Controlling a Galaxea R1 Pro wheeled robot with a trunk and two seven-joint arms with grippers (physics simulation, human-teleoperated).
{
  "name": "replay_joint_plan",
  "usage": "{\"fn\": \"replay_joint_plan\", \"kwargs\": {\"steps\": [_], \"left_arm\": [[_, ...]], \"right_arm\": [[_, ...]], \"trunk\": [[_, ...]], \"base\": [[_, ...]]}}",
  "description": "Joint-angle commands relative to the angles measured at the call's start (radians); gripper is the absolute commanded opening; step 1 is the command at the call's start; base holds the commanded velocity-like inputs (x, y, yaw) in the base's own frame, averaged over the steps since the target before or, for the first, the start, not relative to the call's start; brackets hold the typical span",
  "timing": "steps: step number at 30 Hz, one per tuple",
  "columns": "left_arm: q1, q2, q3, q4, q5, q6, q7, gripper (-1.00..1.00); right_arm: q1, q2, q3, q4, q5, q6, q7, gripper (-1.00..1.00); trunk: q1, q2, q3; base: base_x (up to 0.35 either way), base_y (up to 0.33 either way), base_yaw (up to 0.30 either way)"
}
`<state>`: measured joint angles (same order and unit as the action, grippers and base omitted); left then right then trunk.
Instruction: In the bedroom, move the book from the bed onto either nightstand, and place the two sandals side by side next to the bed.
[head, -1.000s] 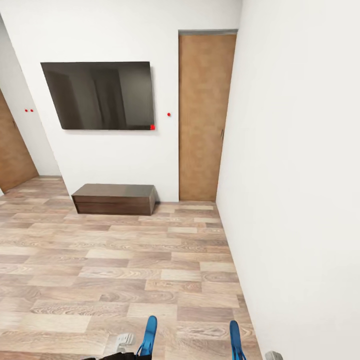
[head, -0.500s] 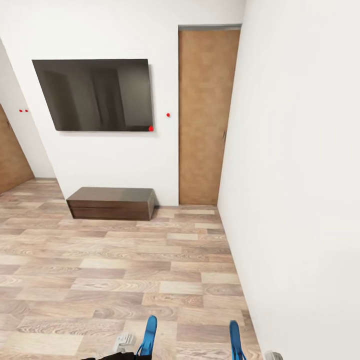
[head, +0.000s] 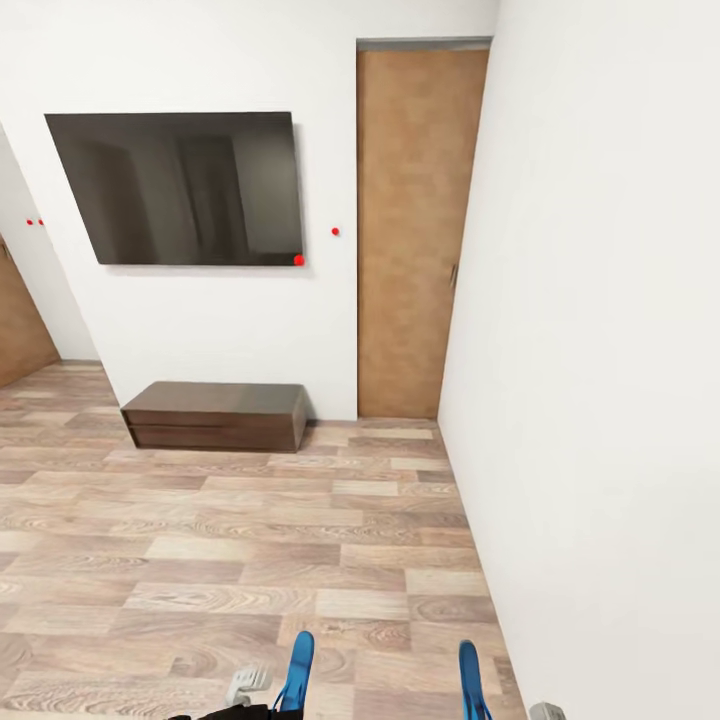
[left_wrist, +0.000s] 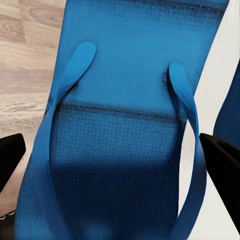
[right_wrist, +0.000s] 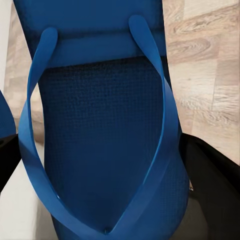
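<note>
Sandals ride with me, one in each claw: my left gripper (left_wrist: 120, 170) is clenched on the left sandal (left_wrist: 125, 125), its dark fingers (left_wrist: 10, 160) showing at either edge of the sole, and my right gripper (right_wrist: 110, 190) grasps the right sandal (right_wrist: 105, 125) the same way. From my head camera both blue soles poke up at the lower edge, the left sandal (head: 296, 670) and the right sandal (head: 470, 678) held apart, heels forward, so I judge they won't knock together while my base rolls. Ahead lie the plank floor (head: 250, 540), a low dark cabinet (head: 215, 415) under a wall-mounted TV (head: 175, 188), and a brown door (head: 415, 230) beside the white wall (head: 600, 350). I'm carrying the pair, so setting them side by side is not yet done
</note>
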<state>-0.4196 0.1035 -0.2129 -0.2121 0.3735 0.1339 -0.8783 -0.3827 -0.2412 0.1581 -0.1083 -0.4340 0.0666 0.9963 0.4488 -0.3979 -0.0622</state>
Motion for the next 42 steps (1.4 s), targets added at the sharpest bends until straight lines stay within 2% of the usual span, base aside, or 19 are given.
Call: {"fn": "replay_joint_plan", "kwargs": {"steps": [1, 42], "left_arm": [[-0.001, 0.000, -0.005, -0.001, 0.010, 0.010, -0.002, -1.00], [-0.001, -0.001, -0.006, 0.019, 0.010, 0.010, -0.002, -1.00]], "right_arm": [[-0.001, -0.001, 0.006, -0.001, -0.011, 0.007, 0.003, -1.00], [-0.001, 0.000, 0.006, -0.001, -0.011, 0.006, 0.004, -1.00]], "trunk": [[0.001, -0.002, -0.002], [0.001, -0.002, -0.002]], "base": [[0.325, 0.000, 0.000], [0.325, 0.000, 0.000]]}}
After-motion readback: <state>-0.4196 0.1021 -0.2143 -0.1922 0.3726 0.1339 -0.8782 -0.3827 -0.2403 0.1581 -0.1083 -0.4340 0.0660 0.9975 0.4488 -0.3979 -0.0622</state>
